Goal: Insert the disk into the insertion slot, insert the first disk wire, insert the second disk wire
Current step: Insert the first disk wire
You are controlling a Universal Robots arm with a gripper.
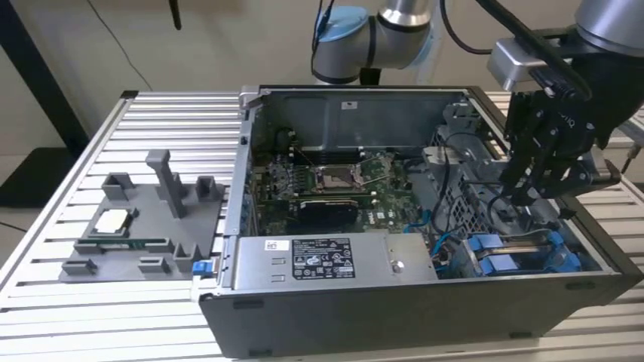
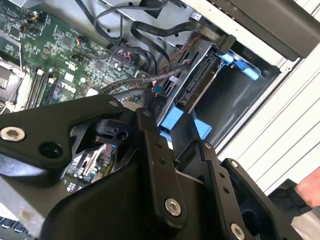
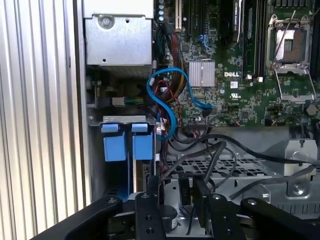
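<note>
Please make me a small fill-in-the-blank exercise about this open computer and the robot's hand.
1. The hand hangs over the computer case at the exterior view's ____ (left/right) side.
2. The plastic tabs at the insertion slot are ____ in colour.
3. The grey tray stands ____ (inside/outside) the case.
Missing words: right; blue; outside.

slot: dk-grey cage, blue tabs | disk: silver, blue caddy, seated inside

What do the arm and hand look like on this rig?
Arm: silver-grey tubes with a light blue joint cap and black cables alongside. Hand: black, built from jointed bars with silver screw heads; a silver-grey box sits at the wrist.
</note>
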